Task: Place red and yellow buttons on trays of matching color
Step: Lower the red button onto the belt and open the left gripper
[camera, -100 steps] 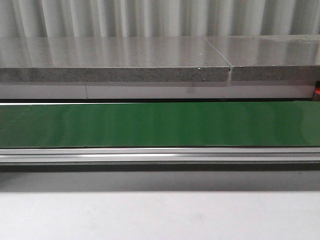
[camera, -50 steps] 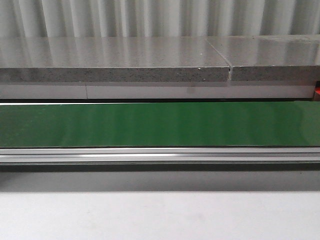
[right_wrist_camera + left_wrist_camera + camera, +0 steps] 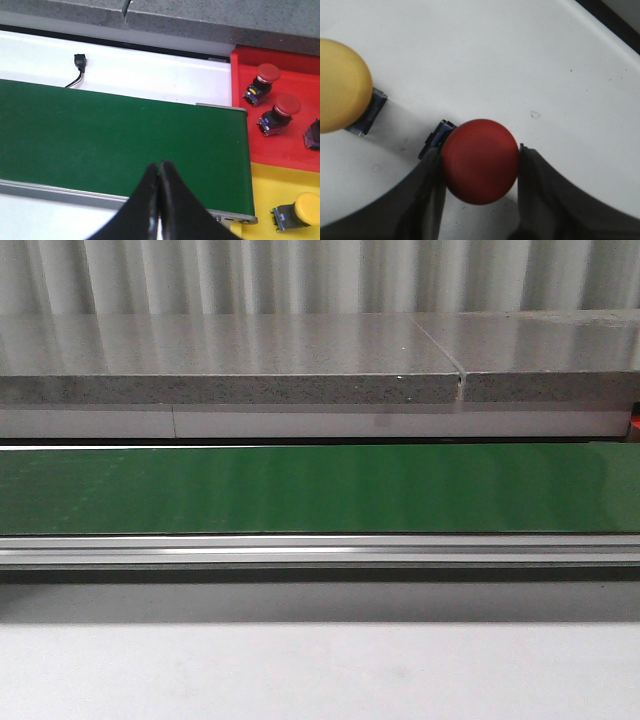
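In the left wrist view a red button lies on the white table, its blue-black base pointing away from the fingers. My left gripper is shut on its red cap, a dark finger pressing each side. A yellow button lies apart from it on the same table. My right gripper is shut and empty over the green belt. Past the belt's end, the red tray holds three buttons, and the yellow tray holds a yellow button.
The front view shows only the green conveyor belt, its metal rail and a grey stone slab behind; no gripper or button appears there. A small black connector with a wire lies on the white surface behind the belt.
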Robot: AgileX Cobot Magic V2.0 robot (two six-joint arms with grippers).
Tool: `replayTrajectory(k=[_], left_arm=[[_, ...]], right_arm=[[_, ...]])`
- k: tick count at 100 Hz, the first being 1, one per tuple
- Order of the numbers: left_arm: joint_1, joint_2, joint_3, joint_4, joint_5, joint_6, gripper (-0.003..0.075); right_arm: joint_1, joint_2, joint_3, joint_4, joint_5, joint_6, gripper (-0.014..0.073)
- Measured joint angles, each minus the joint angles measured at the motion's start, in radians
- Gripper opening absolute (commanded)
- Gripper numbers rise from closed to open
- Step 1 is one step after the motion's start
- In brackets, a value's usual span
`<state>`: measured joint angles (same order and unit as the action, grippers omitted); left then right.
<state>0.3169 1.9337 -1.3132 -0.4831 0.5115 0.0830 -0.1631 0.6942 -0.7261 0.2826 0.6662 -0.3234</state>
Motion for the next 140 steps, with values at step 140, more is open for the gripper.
replayTrajectory(k=[140], left_arm=[[-0.067, -0.441, 0.221, -0.078, 0.292, 0.329, -0.0020]], right_arm=[[0.000, 0.000, 0.000, 0.000, -0.001, 0.000, -0.0068]])
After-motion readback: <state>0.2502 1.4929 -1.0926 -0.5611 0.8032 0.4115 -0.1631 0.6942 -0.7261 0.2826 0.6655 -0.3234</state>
